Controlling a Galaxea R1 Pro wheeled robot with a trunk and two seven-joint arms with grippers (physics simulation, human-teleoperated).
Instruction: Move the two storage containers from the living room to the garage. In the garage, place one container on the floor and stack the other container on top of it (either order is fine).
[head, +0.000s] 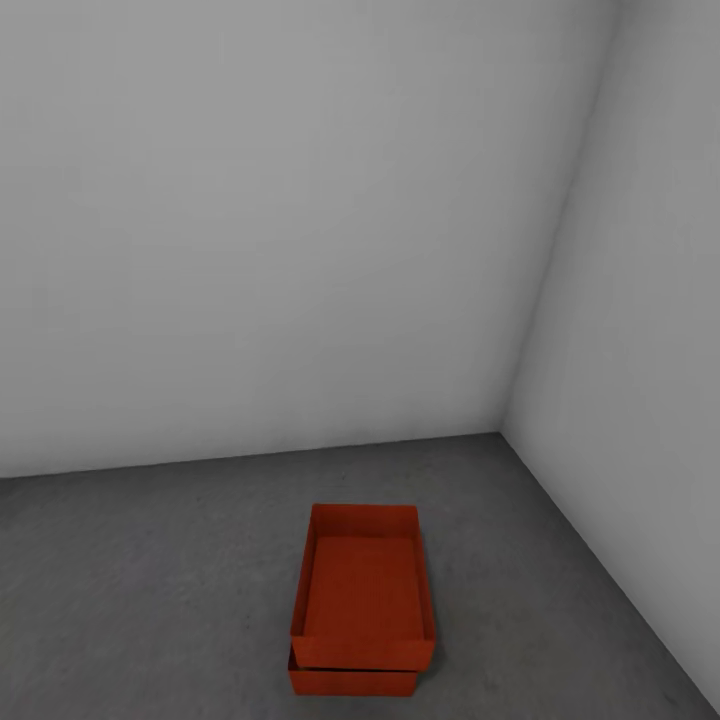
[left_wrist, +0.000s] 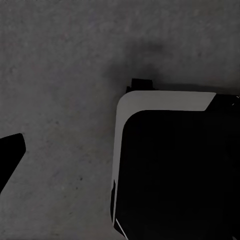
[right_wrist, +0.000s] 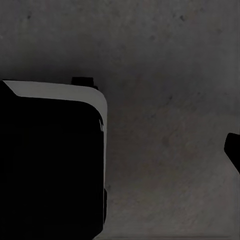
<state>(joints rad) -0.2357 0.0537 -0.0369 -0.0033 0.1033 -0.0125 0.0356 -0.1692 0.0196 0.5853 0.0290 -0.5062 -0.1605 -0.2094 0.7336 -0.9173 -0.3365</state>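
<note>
Down on the dark grey floor (head: 150, 580) near the garage corner, the two storage containers sit stacked: upper container (head: 365, 590) nested a bit skewed on the lower container (head: 350, 682), whose front edge pokes out. They look like stiff, light bins with thin flared walls, so I'd pinch a long-side rim near the middle. Both wrist views point at the concrete past the robot's base (left_wrist: 175, 170); can't tell if either gripper is spread or closed
</note>
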